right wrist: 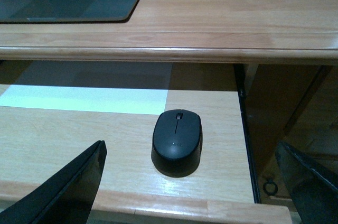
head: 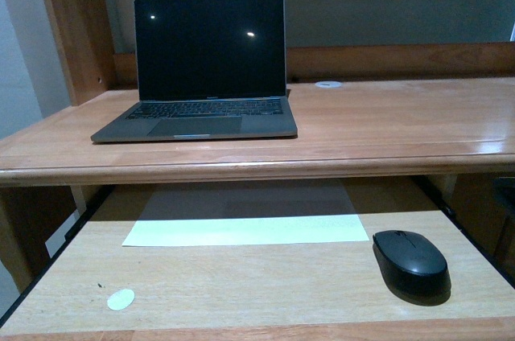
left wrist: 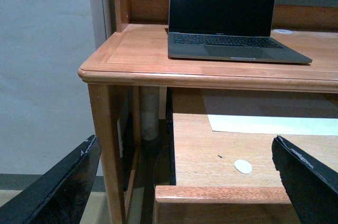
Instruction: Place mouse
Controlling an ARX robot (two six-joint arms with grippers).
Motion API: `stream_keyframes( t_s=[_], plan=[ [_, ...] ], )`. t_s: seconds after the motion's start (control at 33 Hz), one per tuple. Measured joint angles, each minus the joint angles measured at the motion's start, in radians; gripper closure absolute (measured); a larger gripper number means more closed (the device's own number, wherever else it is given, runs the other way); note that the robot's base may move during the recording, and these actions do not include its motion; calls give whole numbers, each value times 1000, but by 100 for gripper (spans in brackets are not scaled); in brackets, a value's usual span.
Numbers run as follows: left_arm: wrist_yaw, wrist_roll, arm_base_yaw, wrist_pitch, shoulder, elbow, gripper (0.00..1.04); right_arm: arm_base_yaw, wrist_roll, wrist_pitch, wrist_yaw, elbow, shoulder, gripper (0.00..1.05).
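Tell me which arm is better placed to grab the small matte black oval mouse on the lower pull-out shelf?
Probably right. The open right gripper has the small matte black oval mouse ahead between its fingers; the left gripper faces the opposite end of the light wooden shelf, with no mouse in view.

I see my left gripper [left wrist: 185, 142] is matte black, wedge-shaped, with chipped whitish edges; my right gripper [right wrist: 190, 147] looks plain black.

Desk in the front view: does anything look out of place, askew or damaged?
Nothing is spilled or broken. The mouse lies on the lower pull-out shelf, at its right end, one level below the laptop instead of beside it. A small pale disc lies at the shelf's left front.
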Motion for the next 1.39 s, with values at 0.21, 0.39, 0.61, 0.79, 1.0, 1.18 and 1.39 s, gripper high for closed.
stream_keyframes(
  t_s=[0.21, 0.39, 0.61, 0.79, 1.0, 1.18, 1.39],
  plan=[
    [0, 0, 0, 0, 0, 0, 7, 10, 16, -42, 63, 185, 330, 7],
    [0, 0, 0, 0, 0, 0, 7, -5, 43, -60, 83, 291, 502, 7],
    [0, 0, 0, 0, 0, 0, 7, 6, 61, -39, 82, 365, 614, 7],
    [0, 0, 0, 0, 0, 0, 7, 16, 68, -37, 78, 399, 688, 7],
    [0, 0, 0, 0, 0, 0, 7, 33, 77, -42, 69, 431, 748, 7],
    [0, 0, 0, 0, 0, 0, 7, 43, 79, -55, 64, 473, 809, 7],
    [0, 0, 0, 0, 0, 0, 7, 26, 79, -58, 83, 518, 874, 7]
  ],
)
